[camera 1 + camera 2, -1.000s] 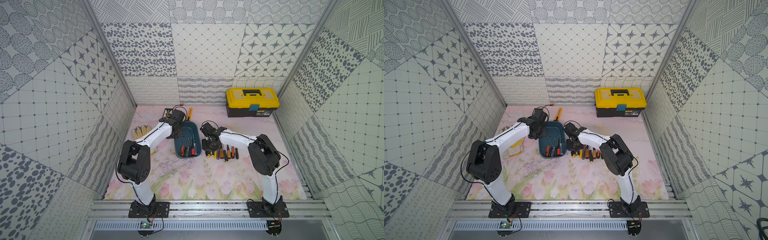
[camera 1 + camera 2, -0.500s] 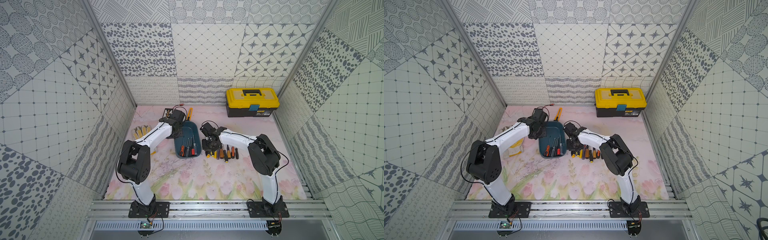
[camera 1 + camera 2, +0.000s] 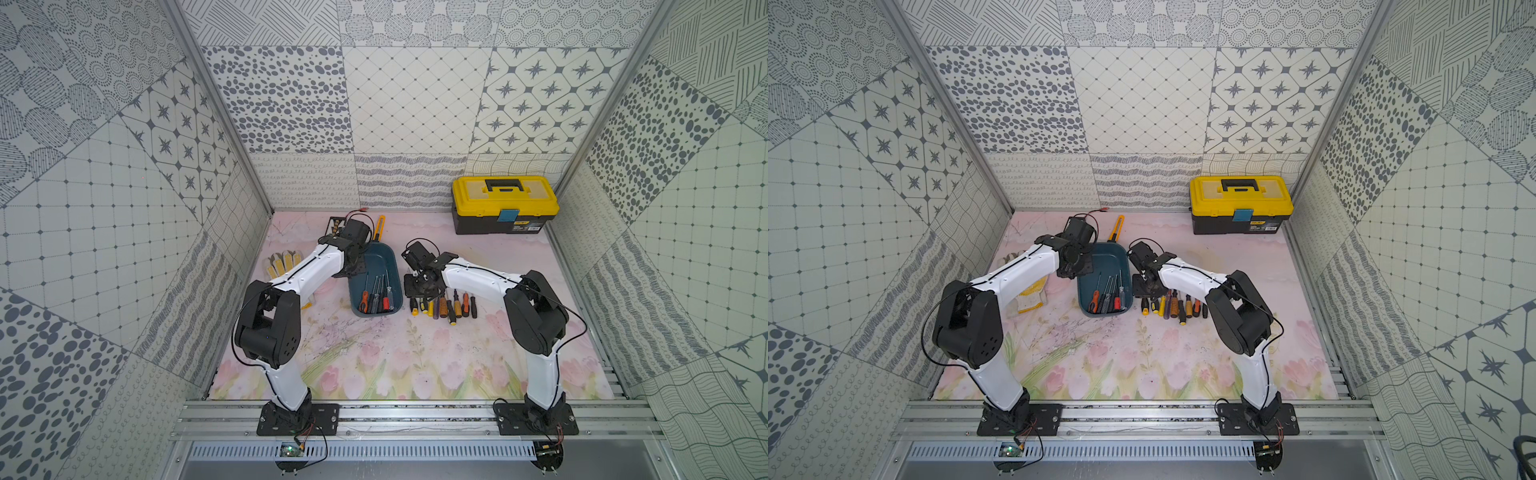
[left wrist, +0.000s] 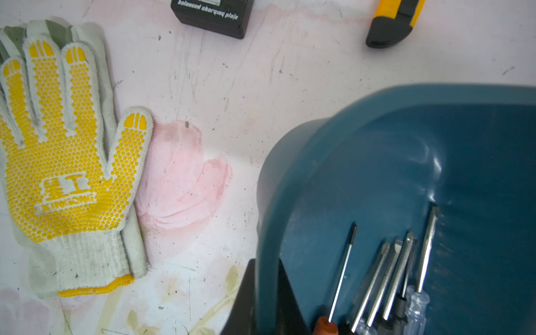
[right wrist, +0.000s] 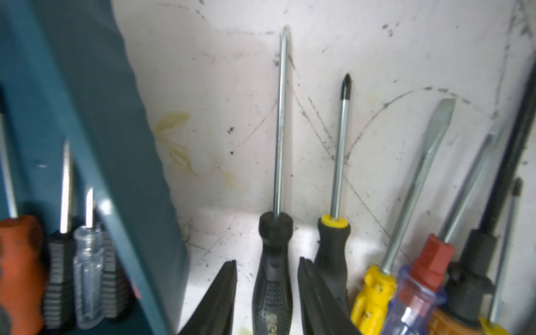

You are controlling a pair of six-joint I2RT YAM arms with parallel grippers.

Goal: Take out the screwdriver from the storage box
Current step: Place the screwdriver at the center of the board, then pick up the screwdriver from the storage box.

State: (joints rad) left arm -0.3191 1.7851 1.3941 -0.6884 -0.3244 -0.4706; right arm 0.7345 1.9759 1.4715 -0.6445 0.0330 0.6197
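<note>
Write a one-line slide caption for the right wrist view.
Right gripper open astride a black-handled screwdriver on the mat, beside the blue storage box and a row of removed screwdrivers.

The dark teal-blue plastic storage box [image 4: 391, 179] runs off the left wrist picture's edge. The handles of 6 steel-shafted screwdrivers [image 4: 374, 285] inside are cropped. The black charging plate [image 4: 213, 16] is cut off too.

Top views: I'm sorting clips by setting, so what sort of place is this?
Probably a staged robot test cell, not a workshop: patterned wall panels, a floral mat, two arms bolted to a rail, and tools such as a toolbox.
</note>
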